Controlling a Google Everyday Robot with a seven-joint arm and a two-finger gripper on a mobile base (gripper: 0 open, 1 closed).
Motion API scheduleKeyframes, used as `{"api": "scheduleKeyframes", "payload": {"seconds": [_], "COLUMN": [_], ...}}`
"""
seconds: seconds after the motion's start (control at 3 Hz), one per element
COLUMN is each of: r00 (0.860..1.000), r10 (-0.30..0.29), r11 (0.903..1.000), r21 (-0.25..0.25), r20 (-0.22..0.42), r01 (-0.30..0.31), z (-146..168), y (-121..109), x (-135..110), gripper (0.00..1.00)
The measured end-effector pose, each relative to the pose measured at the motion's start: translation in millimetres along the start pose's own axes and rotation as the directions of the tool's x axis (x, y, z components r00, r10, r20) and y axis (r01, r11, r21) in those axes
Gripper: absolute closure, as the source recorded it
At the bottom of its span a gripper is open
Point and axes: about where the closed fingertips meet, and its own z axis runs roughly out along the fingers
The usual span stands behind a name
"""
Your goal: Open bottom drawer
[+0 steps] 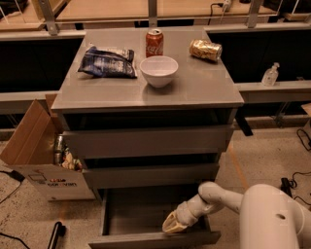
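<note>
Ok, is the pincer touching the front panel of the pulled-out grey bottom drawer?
Cannot tell. The camera view shows the cream pincer inside the matte grey bottom drawer, its tip at the front panel's edge.

Speckled floor, grey cabinet, open cardboard box beside it, wooden-topped benches behind, dim warm light

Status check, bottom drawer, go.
Gripper down inside bottom drawer, by its front panel. Drawer pulled out, interior showing. Cardboard box beside cabinet, outside drawer's path.
</note>
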Motion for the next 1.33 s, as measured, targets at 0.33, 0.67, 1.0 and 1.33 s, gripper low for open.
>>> {"api": "scheduleKeyframes", "payload": {"seconds": [0.33,0.67,1.0,1.33], "r00": [1.0,0.996,0.981,0.964], "r10": [-0.01,-0.041,-0.081,-0.117], "r11": [0.9976,0.9901,0.9792,0.9728], "r21": [0.068,0.13,0.17,0.168], "r20": [-0.023,-0.081,-0.176,-0.238], "r01": [0.012,0.052,0.111,0.16], "z": [-8.8,0.8,21.6,44.0], "y": [-5.6,-22.3,-54.4,-79.8], "x": [1.8,12.1,30.4,40.8], "gripper": [1.0,1.0,1.0,1.0]}}
